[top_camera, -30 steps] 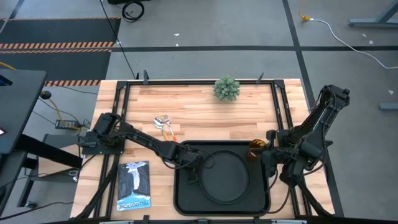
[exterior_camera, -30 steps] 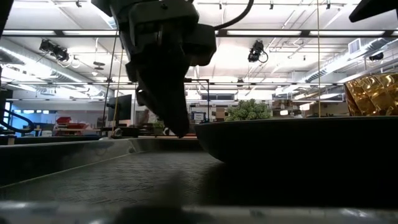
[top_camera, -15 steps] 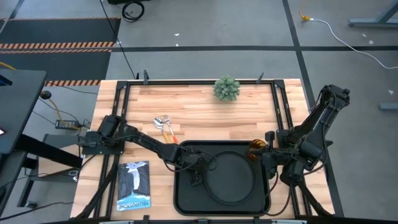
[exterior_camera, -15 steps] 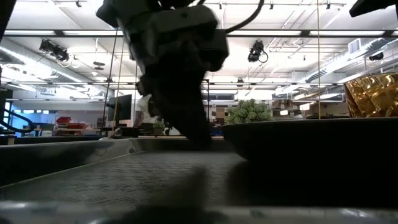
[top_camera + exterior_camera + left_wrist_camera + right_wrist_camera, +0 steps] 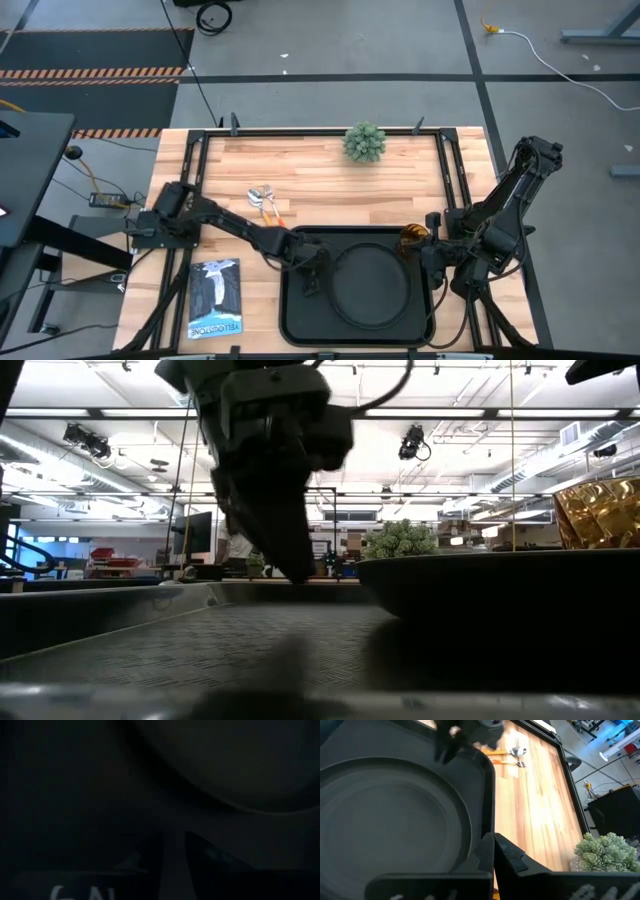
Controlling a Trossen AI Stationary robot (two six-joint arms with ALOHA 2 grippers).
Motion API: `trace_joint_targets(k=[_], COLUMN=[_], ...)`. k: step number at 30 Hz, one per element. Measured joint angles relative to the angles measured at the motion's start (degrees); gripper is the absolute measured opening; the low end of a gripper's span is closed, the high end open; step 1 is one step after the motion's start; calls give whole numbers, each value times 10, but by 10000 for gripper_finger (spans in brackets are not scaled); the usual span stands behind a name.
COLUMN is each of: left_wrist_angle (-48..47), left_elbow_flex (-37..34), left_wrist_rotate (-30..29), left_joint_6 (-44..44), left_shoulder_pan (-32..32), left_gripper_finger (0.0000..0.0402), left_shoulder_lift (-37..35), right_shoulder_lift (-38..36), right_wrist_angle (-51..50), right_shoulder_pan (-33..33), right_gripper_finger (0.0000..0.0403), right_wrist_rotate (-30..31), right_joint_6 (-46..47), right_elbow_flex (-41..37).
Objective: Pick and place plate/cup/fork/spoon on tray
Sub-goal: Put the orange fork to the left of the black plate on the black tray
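Observation:
The round black plate (image 5: 372,283) lies flat in the black tray (image 5: 290,322), toward its right side. My left gripper (image 5: 312,275) is nearly shut and points down over the tray's left part, a little left of the plate's rim (image 5: 372,572) and apart from it. My right gripper (image 5: 432,262) is shut at the tray's right rim. The amber cup (image 5: 413,238) stands in the tray's far right corner. The fork and spoon (image 5: 265,200) lie together on the wood beyond the tray's far left corner. My right gripper's shut fingers (image 5: 509,859) lie in line with the tray's rim (image 5: 491,805) near its far right corner. I cannot tell whether they touch it.
A small green plant (image 5: 364,141) stands at the table's far edge. A booklet (image 5: 215,297) lies at the near left beside the tray. Black rails run along the table's left, right and far edges. Bare wood lies between the tray and the plant.
My left gripper went toward the table's right edge with nearly shut fingers against the plate's left rim, and the plate slid right along the tray. The gripper then drew back left and rose slightly, clear of the plate.

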Motion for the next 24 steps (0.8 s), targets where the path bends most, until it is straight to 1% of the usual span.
trace_joint_targets(k=[2, 5, 8, 11, 14, 17, 19, 21, 22, 24], left_wrist_angle=[-54, -135, -222, -288, -322, -336, -336, -335, -335, -330], left_elbow_flex=[0, 0, 1, 0, 0, 0, 0, 0, 0, 0], left_wrist_rotate=[-24, -122, -214, -257, -257, -214, -190, -189, -195, -232], left_joint_6=[-4, -23, -71, -126, -123, -91, -99, -143, -170, -222], left_shoulder_pan=[5, 9, 21, 47, 72, 85, 87, 83, 79, 62], left_gripper_finger=[89, 89, 89, 89, 89, 89, 89, 89, 89, 89], left_shoulder_lift=[-23, -62, -89, -94, -95, -95, -95, -95, -95, -95], right_shoulder_lift=[0, 0, 0, 0, 0, 0, 0, 0, 0, 0], right_wrist_angle=[0, 9, 44, 73, 79, 80, 80, 80, 80, 80], right_shoulder_pan=[0, -2, -8, -17, -27, -35, -38, -44, -49, -60], right_gripper_finger=[5, 5, 5, 5, 5, 5, 5, 5, 5, 5], right_wrist_rotate=[0, 5, 31, 48, 86, 135, 174, 197, 198, 192], right_joint_6=[0, 0, -5, -19, -31, -51, -57, -59, -60, -63], right_elbow_flex=[0, -1, -17, -40, -54, -56, -56, -56, -56, -56])
